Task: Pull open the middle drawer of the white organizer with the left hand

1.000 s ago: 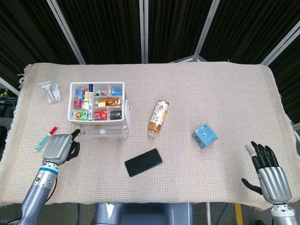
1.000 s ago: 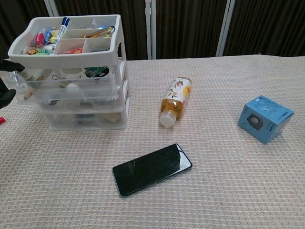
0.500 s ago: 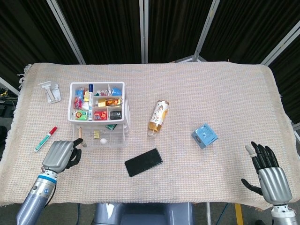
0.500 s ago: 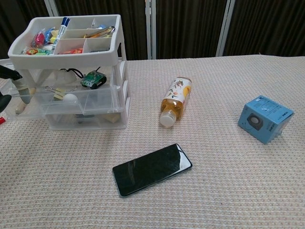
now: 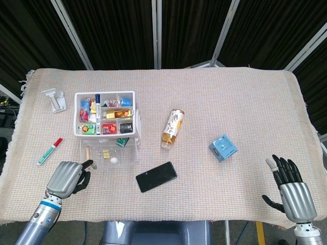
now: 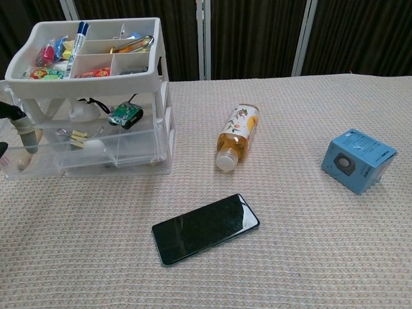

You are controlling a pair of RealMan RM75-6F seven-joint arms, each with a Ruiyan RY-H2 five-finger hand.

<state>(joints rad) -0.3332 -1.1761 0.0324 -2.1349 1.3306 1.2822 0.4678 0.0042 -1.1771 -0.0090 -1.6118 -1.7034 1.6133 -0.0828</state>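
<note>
One drawer, the middle drawer (image 5: 109,155) of the white organizer (image 5: 105,116), stood pulled well out. The left robot hand (image 5: 66,177) curled at its front edge, though its grip was unclear. The right robot hand (image 5: 287,185) lay open and empty.

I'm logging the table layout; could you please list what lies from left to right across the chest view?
Organizer → bottle → blue box. The phone's place overlaps the organizer and bottle, so it is left out.

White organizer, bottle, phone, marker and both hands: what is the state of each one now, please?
White plastic organizer: upright, middle drawer pulled out.
Left hand: fingers curled at the drawer's front edge.
Right hand: open, holding nothing.
Amber drink bottle: lying down, capped.
Black smartphone: flat, screen dark.
Red and green marker: lying down, capped.
</note>
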